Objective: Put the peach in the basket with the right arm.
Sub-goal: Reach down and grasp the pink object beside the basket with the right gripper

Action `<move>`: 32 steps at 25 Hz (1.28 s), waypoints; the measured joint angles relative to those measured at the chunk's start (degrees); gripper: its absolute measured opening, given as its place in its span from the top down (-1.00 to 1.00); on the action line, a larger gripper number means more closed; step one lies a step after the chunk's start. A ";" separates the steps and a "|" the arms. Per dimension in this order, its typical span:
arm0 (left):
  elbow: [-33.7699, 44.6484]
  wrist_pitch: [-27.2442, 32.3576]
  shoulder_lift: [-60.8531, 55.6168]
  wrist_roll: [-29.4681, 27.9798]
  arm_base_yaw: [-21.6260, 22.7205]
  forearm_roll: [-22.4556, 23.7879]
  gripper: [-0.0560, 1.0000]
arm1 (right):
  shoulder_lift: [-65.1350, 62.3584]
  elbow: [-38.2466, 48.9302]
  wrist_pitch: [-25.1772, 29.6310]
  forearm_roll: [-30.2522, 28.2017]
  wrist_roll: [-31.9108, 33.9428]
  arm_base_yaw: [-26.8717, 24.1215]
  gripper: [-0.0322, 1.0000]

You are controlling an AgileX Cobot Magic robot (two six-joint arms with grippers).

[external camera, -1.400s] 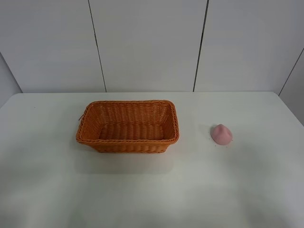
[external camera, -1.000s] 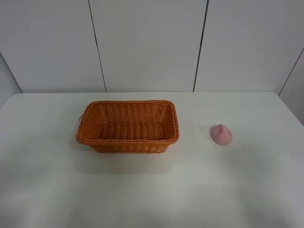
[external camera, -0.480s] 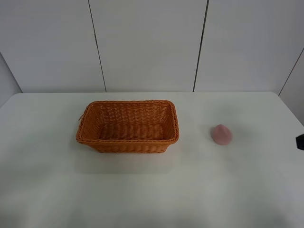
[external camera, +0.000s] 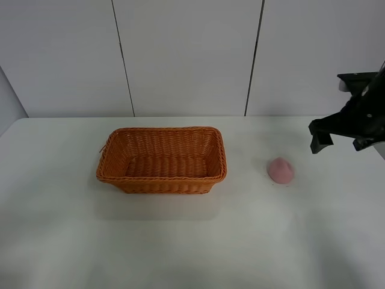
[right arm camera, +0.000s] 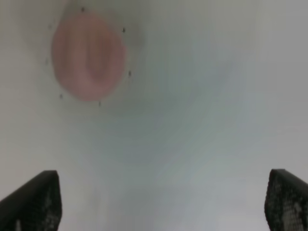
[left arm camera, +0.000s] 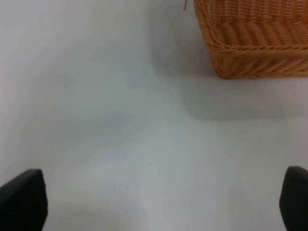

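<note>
The orange wicker basket (external camera: 163, 183) sits empty at the table's middle. To its right, the small pink peach (external camera: 281, 170) lies on the white table. My right gripper (external camera: 338, 143) hangs open in the air, to the right of the peach and farther back. The right wrist view shows the peach (right arm camera: 89, 55) blurred, ahead of the gripper (right arm camera: 159, 202), whose wide-apart fingertips (right arm camera: 31, 199) hold nothing. In the left wrist view, my left gripper (left arm camera: 158, 202) is open over bare table, with a corner of the basket (left arm camera: 260, 53) ahead. The overhead view does not show the left gripper.
The white table (external camera: 192, 241) spreads wide around both objects. A grey panelled wall (external camera: 186, 54) stands behind its far edge. The table's right edge lies close below the right arm.
The right arm has come in from the right edge and now hangs above the table near the peach. Peach and basket have not moved.
</note>
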 joint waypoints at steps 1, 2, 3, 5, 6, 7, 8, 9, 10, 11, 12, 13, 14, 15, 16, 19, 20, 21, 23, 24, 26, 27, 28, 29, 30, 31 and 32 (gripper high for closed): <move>0.00 0.00 0.00 0.00 0.00 0.00 -0.99 | 2.86 -1.86 0.06 0.60 -0.53 0.00 -0.34; 0.00 0.00 0.00 0.00 0.00 0.00 -0.99 | 4.97 -3.85 0.13 1.10 -0.81 0.35 -0.35; 0.00 0.00 0.00 0.00 0.00 0.00 -0.99 | 7.18 -5.60 0.40 1.46 -1.09 0.86 -0.35; 0.00 0.00 0.00 0.00 0.00 0.00 -0.99 | 10.60 -7.95 0.58 2.08 -1.58 2.37 -0.35; 0.00 0.00 0.00 0.00 0.00 0.00 -0.99 | 11.73 -8.86 0.58 2.33 -1.88 3.34 -0.35; 0.00 0.00 0.00 0.00 0.00 0.00 -0.99 | 12.93 -9.53 0.58 2.56 -1.88 4.07 -0.35; 0.00 0.00 0.00 0.00 0.00 0.00 -0.99 | 14.02 -9.98 0.46 2.66 -1.88 4.87 -0.35; 0.00 0.00 0.00 0.00 0.00 0.00 -0.99 | 14.83 -10.14 0.20 2.87 -1.88 5.42 -0.35; 0.00 0.00 0.00 0.00 0.00 0.00 -0.99 | 15.73 -10.26 -0.32 3.15 -1.88 5.69 -0.35; 0.00 0.00 0.00 0.00 0.00 0.00 -0.99 | 16.58 -10.32 -0.57 3.28 -1.88 5.75 -0.35; 0.00 0.00 0.00 0.00 0.00 0.00 -0.99 | 17.31 -10.32 -0.73 3.33 -1.88 5.75 -0.35; 0.00 0.00 0.00 0.00 0.00 0.00 -0.99 | 17.85 -10.32 -1.04 3.33 -1.88 5.75 -0.35; 0.00 0.00 0.00 0.00 0.00 0.00 -0.99 | 18.48 -10.32 -1.50 3.33 -1.88 5.68 -0.35; 0.00 0.00 0.00 0.00 0.00 0.00 -0.99 | 18.99 -10.32 -2.13 3.33 -1.88 5.47 -0.35; 0.00 0.00 0.00 0.00 0.00 0.00 -0.99 | 19.46 -10.32 -2.72 3.33 -1.88 5.30 -0.35; 0.00 0.00 0.00 0.00 0.00 0.34 -0.99 | 21.17 -10.32 -4.64 3.33 -1.88 5.13 -0.35; 0.00 0.00 0.00 0.00 0.00 0.00 -0.99 | 21.72 -10.32 -5.32 3.33 -1.88 5.13 -0.35; 0.00 0.00 0.00 0.00 0.00 0.00 -0.99 | 22.43 -10.32 -5.82 3.48 -1.88 5.13 -0.35; 0.00 0.00 0.00 0.00 0.00 0.00 -0.99 | 24.05 -10.32 -6.66 3.93 -1.88 5.13 -0.35; 0.00 0.00 0.00 0.00 0.00 0.34 -0.99 | 24.73 -10.32 -6.84 4.31 -1.88 5.13 -0.35; 0.00 0.00 0.00 0.00 0.00 0.00 -0.99 | 25.99 -10.32 -7.40 4.97 -1.88 5.13 -0.35; 0.00 0.00 0.00 0.00 0.00 0.00 -0.99 | 26.31 -10.32 -7.99 5.11 -1.88 5.13 -0.35; 0.00 0.00 0.00 0.00 0.00 0.00 -0.99 | 26.48 -10.32 -8.42 5.25 -1.88 5.13 -0.35; 0.00 0.00 0.00 0.00 0.00 0.00 -0.99 | 26.48 -10.32 -8.67 5.30 -1.88 5.13 -0.34; 0.00 0.00 0.00 0.00 0.00 0.00 -0.99 | 26.48 -10.32 -8.92 5.42 -1.88 5.13 -0.32; 0.00 0.00 0.00 0.00 0.00 0.00 -0.99 | 26.48 -10.32 -9.16 5.62 -1.88 5.13 -0.30; 0.00 0.00 0.00 0.00 0.00 0.00 -0.99 | 26.48 -10.32 -9.25 5.74 -1.88 5.13 -0.28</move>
